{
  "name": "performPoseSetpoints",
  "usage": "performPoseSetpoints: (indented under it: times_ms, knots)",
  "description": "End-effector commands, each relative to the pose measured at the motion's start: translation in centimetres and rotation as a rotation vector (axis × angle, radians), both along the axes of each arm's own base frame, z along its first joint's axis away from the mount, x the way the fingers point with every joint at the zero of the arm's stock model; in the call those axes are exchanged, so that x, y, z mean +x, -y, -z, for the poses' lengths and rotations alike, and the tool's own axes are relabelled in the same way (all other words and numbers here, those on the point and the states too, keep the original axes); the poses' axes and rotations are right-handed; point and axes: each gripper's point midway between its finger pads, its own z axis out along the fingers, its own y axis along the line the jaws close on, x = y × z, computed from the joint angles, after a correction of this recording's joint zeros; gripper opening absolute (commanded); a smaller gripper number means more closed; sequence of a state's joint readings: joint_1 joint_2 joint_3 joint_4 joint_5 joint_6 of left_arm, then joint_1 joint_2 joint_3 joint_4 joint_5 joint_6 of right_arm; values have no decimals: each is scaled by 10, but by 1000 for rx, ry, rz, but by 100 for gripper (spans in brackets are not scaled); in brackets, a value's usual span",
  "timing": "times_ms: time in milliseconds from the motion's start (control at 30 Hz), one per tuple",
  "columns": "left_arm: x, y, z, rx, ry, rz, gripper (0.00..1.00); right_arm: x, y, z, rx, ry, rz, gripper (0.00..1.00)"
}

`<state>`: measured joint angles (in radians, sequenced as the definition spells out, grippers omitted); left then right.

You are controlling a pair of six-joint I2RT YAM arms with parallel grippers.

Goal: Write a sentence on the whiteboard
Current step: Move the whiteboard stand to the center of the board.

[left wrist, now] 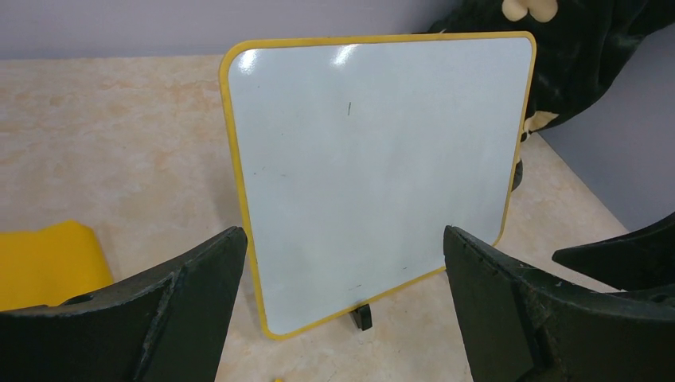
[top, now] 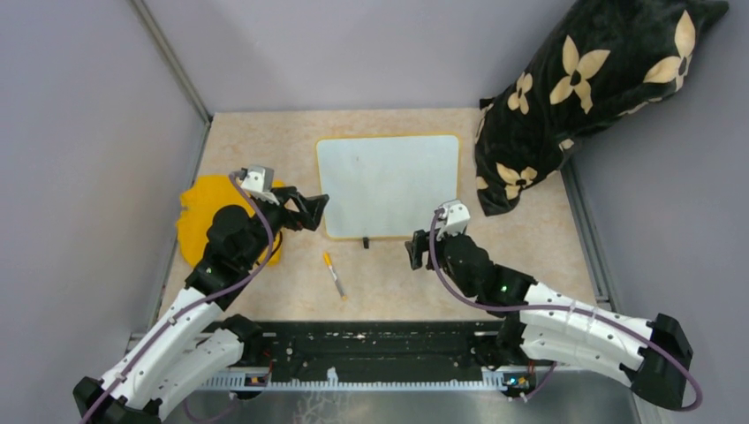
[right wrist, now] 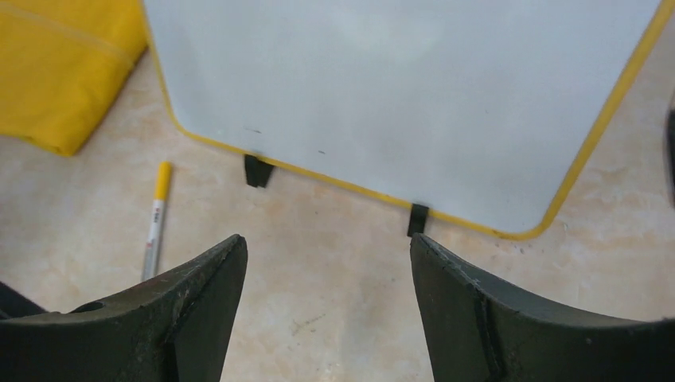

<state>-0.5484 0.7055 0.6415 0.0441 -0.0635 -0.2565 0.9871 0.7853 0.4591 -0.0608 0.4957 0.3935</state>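
Whiteboard [top: 389, 181] is propped up mid-table, looking blank, no writing showing. Left gripper [top: 315, 212] and right gripper [top: 415, 250] are both hanging spread wide, holding nothing. Likely step is fetching the marker [top: 334, 274] lying just off the board's near edge — pinching mid-barrel, squarely, so it isn't rolling away. Counting: one whiteboard, one marker, one yellow cloth [top: 203, 216], one pillow [top: 592, 79], two grippers.
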Motion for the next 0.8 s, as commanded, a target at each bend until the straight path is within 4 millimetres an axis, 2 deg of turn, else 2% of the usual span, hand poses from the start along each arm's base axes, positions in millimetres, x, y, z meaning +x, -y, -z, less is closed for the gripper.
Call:
performPoseSetpoints:
  times_ms: [0, 100, 233, 367, 567, 667, 767]
  knots:
    - [2, -5, -3, 6, 24, -28, 99, 1, -21, -63, 19, 136, -54, 74]
    - [5, -8, -1, 16, 17, -51, 99, 6, -32, -76, -32, 174, -25, 74]
    - [7, -15, 1, 21, 10, -92, 99, 14, -51, -72, -85, 165, -12, 74]
    - [10, -21, 3, 7, 6, -134, 99, 15, -67, -69, 4, 155, -21, 74]
    - [16, -32, 13, -81, -59, -233, 99, 4, -68, -61, 127, 75, -23, 82]
    - [16, -33, 14, -76, -60, -240, 99, -3, -61, -56, 194, 50, -22, 92]
    - [18, -33, 14, -51, -67, -240, 99, -10, -61, -55, 251, 52, -82, 93]
